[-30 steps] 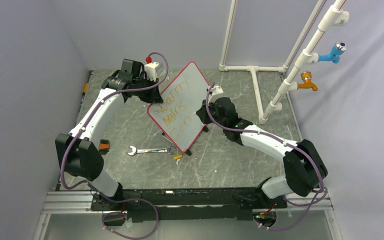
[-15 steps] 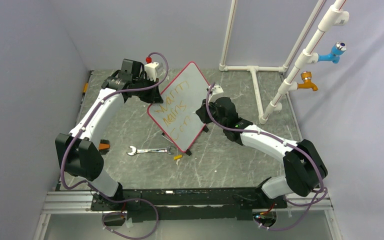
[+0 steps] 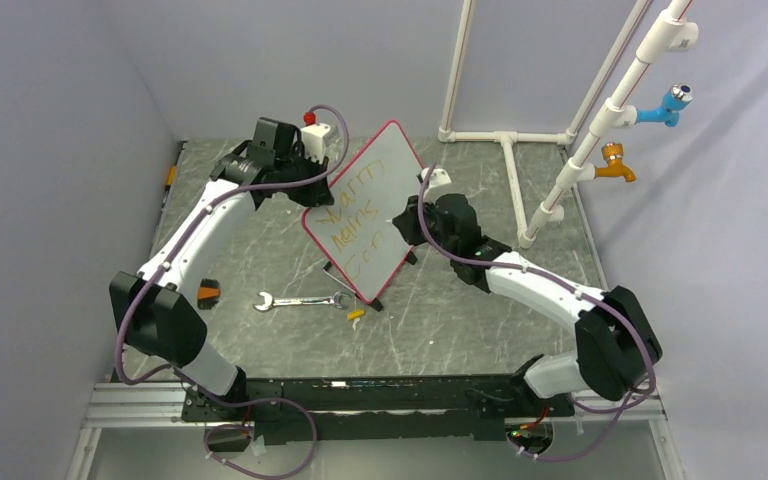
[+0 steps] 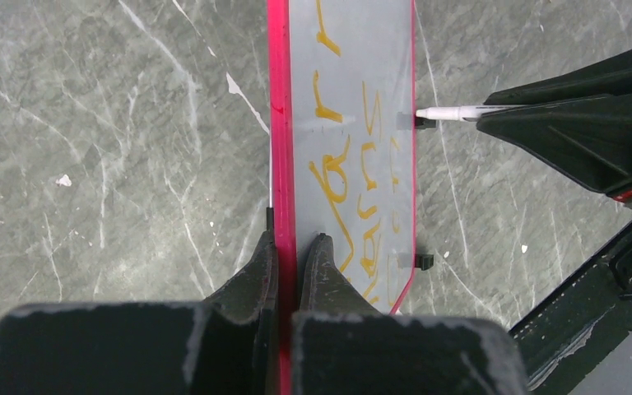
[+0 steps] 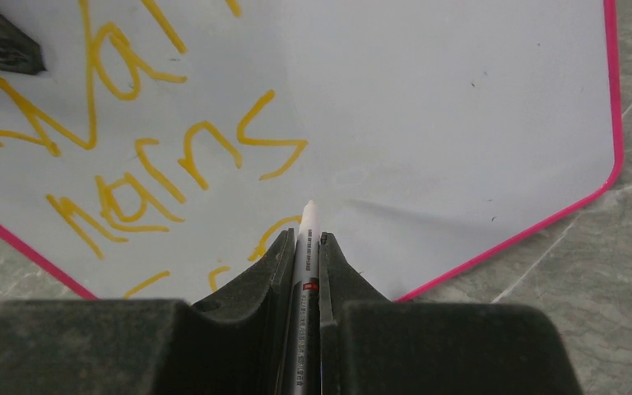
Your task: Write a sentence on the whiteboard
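Your left hand is clamped tight on the whiteboard. Look down the left wrist view: both fingers pinch the pink rim, one on each side of the edge.

The board stands up at a tilt in the middle of the counter, between your two arms, with its written face turned toward the right arm. From overhead you cannot tell whether its lower corner rests on the counter or hangs just above it.

Your right hand is closed on a marker, the white barrel squeezed between the fingers and the tip poking out ahead. That tip sits right at the board's face, just to the right of the orange writing, near the middle of the board. Whether it is actually touching, the views do not settle.

Three rough lines of orange letters cover the side of the board nearer your left hand. The side toward the right arm is bare white.

Down on the counter, a silver wrench lies flat in front of the board, apart from it. A small yellow piece sits just beside the wrench's right end.
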Controlling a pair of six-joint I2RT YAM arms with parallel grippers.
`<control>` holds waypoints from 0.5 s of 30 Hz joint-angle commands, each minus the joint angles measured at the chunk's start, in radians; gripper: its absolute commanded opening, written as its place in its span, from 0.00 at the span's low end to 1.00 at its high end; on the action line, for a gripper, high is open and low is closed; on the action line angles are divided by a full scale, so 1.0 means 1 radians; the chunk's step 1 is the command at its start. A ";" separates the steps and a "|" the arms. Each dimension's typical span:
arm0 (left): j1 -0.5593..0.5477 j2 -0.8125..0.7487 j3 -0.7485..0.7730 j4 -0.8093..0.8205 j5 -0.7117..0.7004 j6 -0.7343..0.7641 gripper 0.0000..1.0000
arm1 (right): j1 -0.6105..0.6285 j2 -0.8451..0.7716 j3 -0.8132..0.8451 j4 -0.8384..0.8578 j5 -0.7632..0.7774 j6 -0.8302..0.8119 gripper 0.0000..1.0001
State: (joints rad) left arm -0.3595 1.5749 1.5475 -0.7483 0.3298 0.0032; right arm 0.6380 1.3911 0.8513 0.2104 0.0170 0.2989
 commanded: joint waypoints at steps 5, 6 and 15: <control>-0.018 0.017 -0.021 -0.177 -0.262 0.153 0.00 | -0.005 -0.121 -0.031 0.010 0.010 0.002 0.00; -0.018 0.012 -0.020 -0.181 -0.258 0.155 0.00 | -0.005 -0.128 -0.034 0.010 0.012 0.003 0.00; -0.002 -0.062 -0.089 -0.162 -0.227 0.164 0.00 | -0.004 -0.136 -0.049 0.020 0.009 0.013 0.00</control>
State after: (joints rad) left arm -0.3702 1.5280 1.5272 -0.7605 0.3080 -0.0044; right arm 0.6380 1.2743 0.8032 0.2066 0.0181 0.2993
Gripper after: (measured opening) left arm 0.044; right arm 0.133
